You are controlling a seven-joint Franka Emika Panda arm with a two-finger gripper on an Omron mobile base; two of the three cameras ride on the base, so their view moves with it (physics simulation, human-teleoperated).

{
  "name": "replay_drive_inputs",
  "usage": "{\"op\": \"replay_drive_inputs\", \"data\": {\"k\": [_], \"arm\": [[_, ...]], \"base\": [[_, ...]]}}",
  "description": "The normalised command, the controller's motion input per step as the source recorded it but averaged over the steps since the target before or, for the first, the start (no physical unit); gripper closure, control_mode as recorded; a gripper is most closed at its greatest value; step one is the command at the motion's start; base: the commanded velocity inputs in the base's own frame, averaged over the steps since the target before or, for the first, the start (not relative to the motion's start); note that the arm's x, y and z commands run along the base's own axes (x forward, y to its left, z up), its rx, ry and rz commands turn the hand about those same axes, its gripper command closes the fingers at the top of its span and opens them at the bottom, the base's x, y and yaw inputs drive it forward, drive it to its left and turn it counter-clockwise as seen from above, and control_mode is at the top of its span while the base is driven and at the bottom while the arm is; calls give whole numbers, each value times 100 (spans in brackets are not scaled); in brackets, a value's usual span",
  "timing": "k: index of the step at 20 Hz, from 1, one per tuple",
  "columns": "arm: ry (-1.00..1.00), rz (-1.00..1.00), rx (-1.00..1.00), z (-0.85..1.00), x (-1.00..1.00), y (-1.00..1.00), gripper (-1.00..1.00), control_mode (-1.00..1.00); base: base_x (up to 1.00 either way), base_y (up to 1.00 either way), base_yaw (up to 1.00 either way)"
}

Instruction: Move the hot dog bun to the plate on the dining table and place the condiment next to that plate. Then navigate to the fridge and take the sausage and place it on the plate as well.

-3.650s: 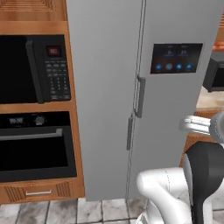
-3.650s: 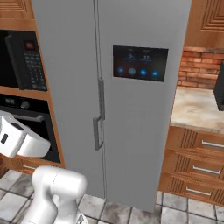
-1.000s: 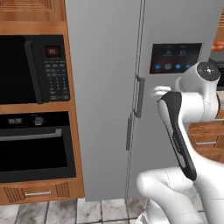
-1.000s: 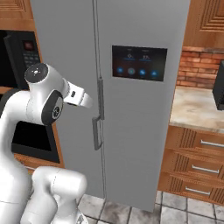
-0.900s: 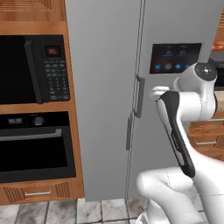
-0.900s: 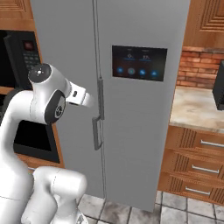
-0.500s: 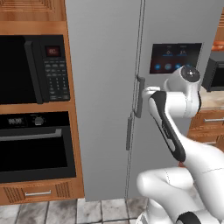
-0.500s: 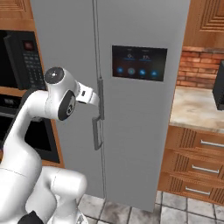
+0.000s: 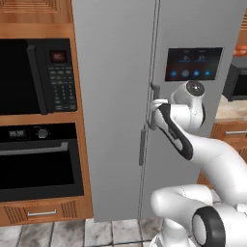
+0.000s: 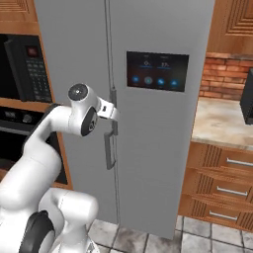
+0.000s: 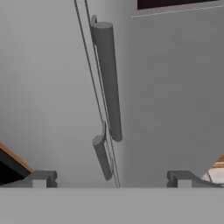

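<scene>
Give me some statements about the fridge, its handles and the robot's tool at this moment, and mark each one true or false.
1. Both doors of the fridge are closed. True.
2. The tool is shut on a door handle. False: its fingers stand wide open and hold nothing.
3. The tool is close to the fridge handles, near the seam between the doors. True.
4. The touch panel is on the fridge's left door. False: it is on the right door.
5. The microwave stands to the right of the fridge. False: it is to the left, above the oven.
</scene>
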Motion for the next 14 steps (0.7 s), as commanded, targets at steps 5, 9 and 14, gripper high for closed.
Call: {"op": "replay_drive_inputs", "data": {"k": [5, 9, 14], "arm": [[0, 0, 0, -27, 67, -5, -100, -100], [0, 3, 0, -17, 64, -12, -100, -100], [0, 1, 0, -21, 68, -4, -100, -100]], "base": [[0, 0, 0], [0, 0, 0], [0, 0, 0]]}}
